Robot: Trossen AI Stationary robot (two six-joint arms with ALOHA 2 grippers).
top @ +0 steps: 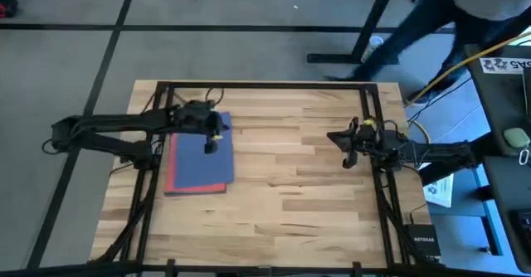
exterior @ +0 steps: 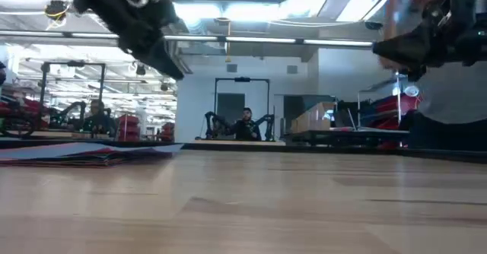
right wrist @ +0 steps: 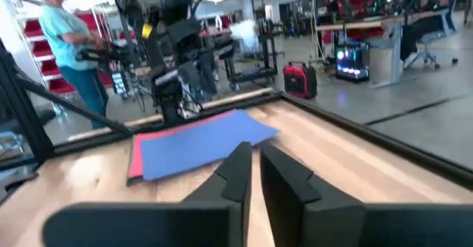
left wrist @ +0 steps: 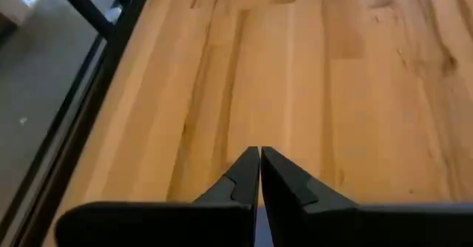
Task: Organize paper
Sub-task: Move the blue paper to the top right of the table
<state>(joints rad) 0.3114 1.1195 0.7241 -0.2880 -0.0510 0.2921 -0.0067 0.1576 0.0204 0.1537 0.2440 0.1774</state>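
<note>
The paper lies flat as a stack on the left part of the wooden table. A blue sheet is on top, and red edges show beneath it. The low view shows the paper as a thin pile. My left gripper hangs shut above the stack's far right part, well clear of it, with nothing between its fingers. My right gripper is shut and empty over bare wood at the table's right, raised and pointing toward the stack.
Black frame rails run along the table's far, left and right sides. Bare wood spans the middle and near part of the table. A person walks beyond the far right corner, and another person stands beyond the left edge.
</note>
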